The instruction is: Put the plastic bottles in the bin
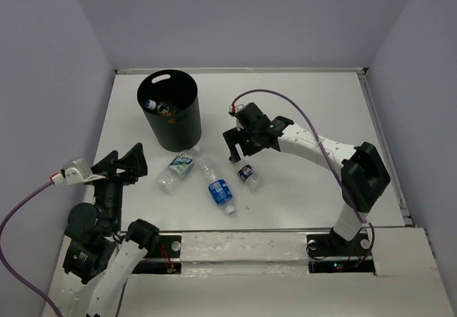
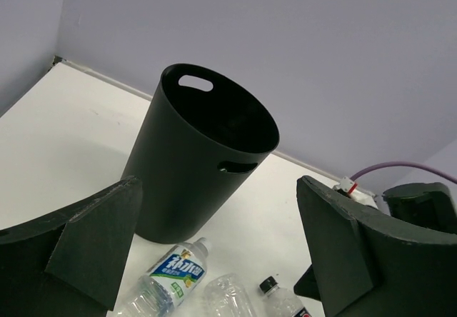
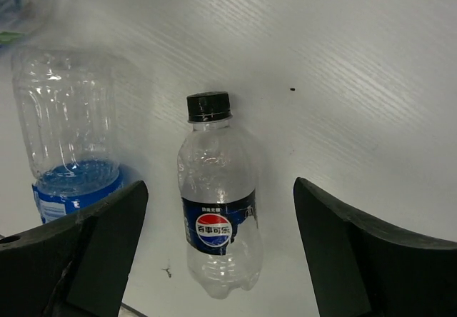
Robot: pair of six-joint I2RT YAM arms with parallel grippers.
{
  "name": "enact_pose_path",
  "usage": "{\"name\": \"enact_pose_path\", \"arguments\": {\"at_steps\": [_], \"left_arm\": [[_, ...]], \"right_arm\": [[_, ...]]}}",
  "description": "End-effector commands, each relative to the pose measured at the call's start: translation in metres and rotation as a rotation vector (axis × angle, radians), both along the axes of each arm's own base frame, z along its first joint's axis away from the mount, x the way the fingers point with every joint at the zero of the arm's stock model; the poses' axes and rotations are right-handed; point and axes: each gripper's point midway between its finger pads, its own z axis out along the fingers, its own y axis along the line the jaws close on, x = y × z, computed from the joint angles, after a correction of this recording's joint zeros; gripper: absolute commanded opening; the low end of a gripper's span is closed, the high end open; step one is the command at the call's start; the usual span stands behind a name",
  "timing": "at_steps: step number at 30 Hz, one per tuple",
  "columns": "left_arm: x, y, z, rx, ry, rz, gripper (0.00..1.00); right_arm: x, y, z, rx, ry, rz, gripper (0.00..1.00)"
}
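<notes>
The tall black bin (image 1: pixel 171 121) stands at the back left, and bottles (image 1: pixel 153 106) lie inside it. Three plastic bottles lie on the table in front of it: a clear one with a white-green label (image 1: pixel 177 168), a clear one with a blue label (image 1: pixel 218 185), and a small black-capped Pepsi bottle (image 1: pixel 248 175). My right gripper (image 1: pixel 238 154) hangs open over the Pepsi bottle (image 3: pixel 218 210), one finger on each side, touching nothing. My left gripper (image 1: pixel 123 161) is open and empty at the near left, facing the bin (image 2: pixel 193 167) and the white-green bottle (image 2: pixel 168 278).
Grey walls close in the white table on three sides. The right arm's purple cable (image 1: pixel 285 101) arcs above the table behind the gripper. The blue-labelled bottle (image 3: pixel 68 146) lies just left of the Pepsi bottle in the right wrist view.
</notes>
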Motion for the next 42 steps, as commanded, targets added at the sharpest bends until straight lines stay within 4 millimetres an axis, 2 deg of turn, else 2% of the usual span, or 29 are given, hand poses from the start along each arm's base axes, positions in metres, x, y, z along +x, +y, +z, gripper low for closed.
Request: {"name": "enact_pose_path", "arguments": {"at_steps": [1, 2, 5, 10, 11, 13, 15, 17, 19, 22, 23, 24, 25, 28, 29, 31, 32, 33, 34, 35, 38, 40, 42], "left_arm": [[0.003, -0.002, 0.009, 0.002, -0.026, -0.002, 0.99], [0.003, -0.002, 0.009, 0.002, -0.026, -0.003, 0.99], [0.003, -0.002, 0.008, 0.006, -0.023, -0.001, 0.99], [0.002, -0.001, 0.009, 0.002, -0.025, 0.001, 0.99], [0.002, -0.001, 0.01, 0.002, -0.029, 0.0, 0.99], [0.002, -0.001, 0.01, 0.002, -0.031, 0.0, 0.99], [0.001, 0.0, 0.01, 0.001, -0.033, 0.005, 0.99], [0.0, 0.001, 0.01, 0.001, -0.034, 0.008, 0.99], [0.0, 0.003, 0.011, -0.004, -0.035, 0.014, 0.99], [0.0, 0.003, 0.01, -0.004, -0.035, 0.015, 0.99], [-0.001, 0.003, 0.011, -0.005, -0.036, 0.015, 0.99], [-0.001, 0.003, 0.011, -0.005, -0.038, 0.014, 0.99], [-0.001, 0.003, 0.011, -0.008, -0.039, 0.013, 0.99], [-0.001, 0.002, 0.011, -0.007, -0.038, 0.01, 0.99], [0.0, 0.002, 0.011, -0.005, -0.038, 0.012, 0.99], [0.0, 0.002, 0.011, -0.006, -0.036, 0.01, 0.99], [0.0, 0.002, 0.011, -0.006, -0.036, 0.01, 0.99], [0.001, 0.002, 0.011, -0.003, -0.032, 0.014, 0.99], [0.001, 0.002, 0.01, -0.003, -0.031, 0.013, 0.99], [0.001, 0.002, 0.009, -0.002, -0.026, 0.016, 0.99], [0.0, 0.003, 0.01, -0.006, -0.03, 0.019, 0.99], [0.0, 0.003, 0.01, -0.007, -0.032, 0.019, 0.99], [0.0, 0.004, 0.01, -0.008, -0.033, 0.022, 0.99]], "right_arm": [[-0.013, 0.012, -0.023, 0.004, 0.108, 0.074, 0.88], [-0.013, 0.013, -0.036, -0.016, 0.129, 0.072, 0.88], [-0.013, 0.01, -0.055, -0.047, 0.153, 0.056, 0.87], [-0.017, 0.009, -0.067, -0.056, 0.179, 0.055, 0.81], [-0.016, 0.008, -0.068, -0.059, 0.177, 0.052, 0.75], [-0.016, 0.006, -0.071, -0.071, 0.176, 0.048, 0.69], [-0.012, 0.005, -0.067, -0.076, 0.157, 0.038, 0.57], [-0.009, 0.005, -0.054, -0.064, 0.126, 0.037, 0.47], [0.004, 0.002, -0.031, -0.056, 0.065, 0.013, 0.41], [0.013, 0.0, -0.001, -0.047, -0.002, 0.007, 0.4], [0.017, 0.003, 0.024, -0.015, -0.047, 0.006, 0.39], [0.019, 0.005, 0.038, 0.008, -0.071, 0.016, 0.39], [0.023, 0.011, 0.071, 0.068, -0.128, 0.028, 0.39], [0.027, 0.027, 0.132, 0.198, -0.227, 0.066, 0.39], [0.027, 0.042, 0.176, 0.312, -0.295, 0.114, 0.36], [0.028, 0.058, 0.217, 0.426, -0.366, 0.166, 0.34], [0.029, 0.07, 0.259, 0.531, -0.441, 0.206, 0.34], [0.031, 0.077, 0.276, 0.574, -0.474, 0.217, 0.34], [0.038, 0.086, 0.282, 0.605, -0.492, 0.228, 0.34], [0.044, 0.096, 0.307, 0.677, -0.562, 0.237, 0.34], [0.066, 0.12, 0.345, 0.783, -0.653, 0.238, 0.35], [0.085, 0.139, 0.355, 0.83, -0.69, 0.24, 0.36], [0.094, 0.154, 0.361, 0.883, -0.695, 0.246, 0.36]]}}
